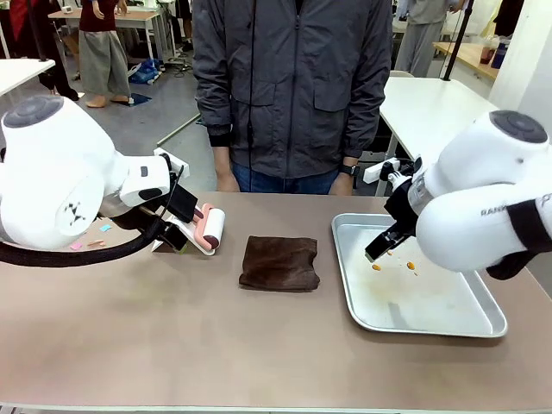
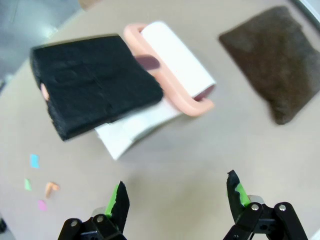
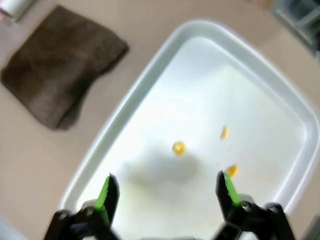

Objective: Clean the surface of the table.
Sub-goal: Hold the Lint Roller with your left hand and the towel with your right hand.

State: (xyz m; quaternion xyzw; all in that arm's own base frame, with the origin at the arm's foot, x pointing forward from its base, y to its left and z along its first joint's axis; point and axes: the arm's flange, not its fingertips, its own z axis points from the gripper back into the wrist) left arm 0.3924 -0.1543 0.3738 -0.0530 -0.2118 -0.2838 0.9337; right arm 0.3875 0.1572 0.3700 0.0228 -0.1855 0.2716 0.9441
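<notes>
Green-padded tips rise at the bottom of both of my wrist views. On the left gripper (image 2: 177,192) I see the jaws spread wide, with nothing between them but bare table (image 1: 172,345). Just ahead of it a pink-framed lint roller (image 2: 175,70) lies on a white stand (image 2: 127,135), and a black block (image 2: 95,95) covers the stand's other end. A few coloured paper scraps (image 2: 34,161) lie on the tabletop to one side of this gripper.

On the right gripper (image 3: 167,187) the jaws also stand fully apart, holding nothing. It hangs over the floor of the metal tray (image 1: 339,259), without touching it. Three small orange crumbs (image 3: 178,147) lie in the tray, one of them close by a fingertip.

From the front camera, the brownish table spans the whole width of my picture. The tray is on its right side and the roller on its left. A folded brown cloth (image 1: 279,263) lies flat between them, apart from both. A person (image 1: 293,86) in a dark jacket stands at the far edge, hands hanging near the tabletop.
</notes>
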